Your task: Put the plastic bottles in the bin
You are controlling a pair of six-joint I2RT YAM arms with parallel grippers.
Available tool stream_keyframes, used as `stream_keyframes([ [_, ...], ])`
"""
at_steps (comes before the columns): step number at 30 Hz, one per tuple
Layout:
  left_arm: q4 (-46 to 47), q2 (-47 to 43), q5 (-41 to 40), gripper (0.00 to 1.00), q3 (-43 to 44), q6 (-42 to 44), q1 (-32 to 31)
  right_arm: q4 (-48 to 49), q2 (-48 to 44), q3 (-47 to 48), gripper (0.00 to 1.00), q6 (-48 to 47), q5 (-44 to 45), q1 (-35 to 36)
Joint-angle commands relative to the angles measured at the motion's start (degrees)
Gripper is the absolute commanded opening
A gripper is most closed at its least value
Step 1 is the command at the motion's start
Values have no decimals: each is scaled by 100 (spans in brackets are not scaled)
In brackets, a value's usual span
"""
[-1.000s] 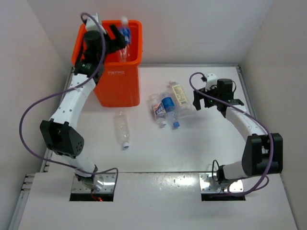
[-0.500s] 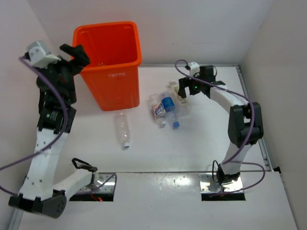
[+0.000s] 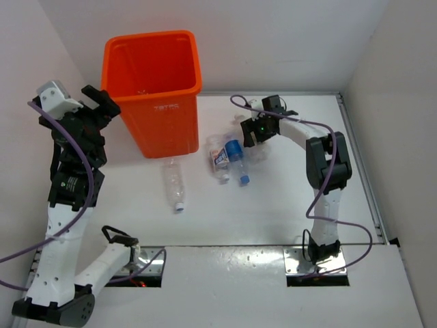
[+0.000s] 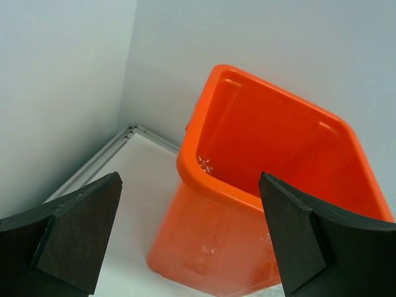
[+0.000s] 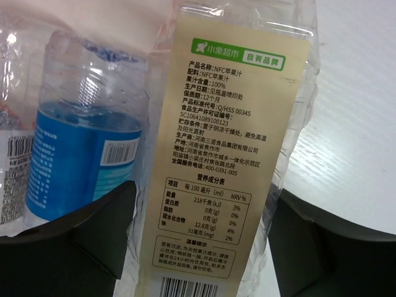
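Bin [image 3: 167, 126]: I see the bright orange bin upright at the far left of the table [image 3: 287, 205], close to the back wall.

Left tool [image 3: 102, 102]: I have it raised just left of the bin's rim and outside it. Its fingers are spread wide and hold nothing (the left wrist view looks between them onto the rim).

Right tool [image 3: 256, 130]: it sits low over the right end of the bottle cluster. Its fingers are about as far apart as the left's, one on each side of the cream-labelled bottle [image 5: 223, 154]. I cannot tell whether either finger touches it.

Blue-labelled bottle [image 3: 237, 156]: lies just beside the cream one, blue cap toward the arm bases.

White-and-blue-labelled bottle [image 3: 220, 158]: lies against the blue one's left side.

Unlabelled bottle [image 3: 174, 183]: clear, lies alone on the near side of the bin, white cap toward the near edge, apart from the cluster.

All four bottles lie on the table, outside the bin.
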Motion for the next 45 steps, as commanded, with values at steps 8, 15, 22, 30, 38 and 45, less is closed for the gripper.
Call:
stream_keyframes([
  [8,28,-39,-277,100,-340,-252,113,-364,-1390,168,48,1367,-390,-577],
  [15,81,-224,-138,100,-1255,-1052,113,425,-2430,791,28,1948,-954,-938],
  [22,143,-864,267,100,-2132,-1377,60,3167,-2959,1064,32,1641,-119,361],
  [30,-137,-1840,1328,100,-2820,-1668,60,3628,-922,4193,22,1658,163,1688],
  [38,-139,-1955,2359,100,-3470,-2002,-44,2853,92,4862,100,1491,21,2358],
  [45,791,-1763,3096,100,-4287,-1747,-159,3231,-505,5047,100,1544,505,2007],
])
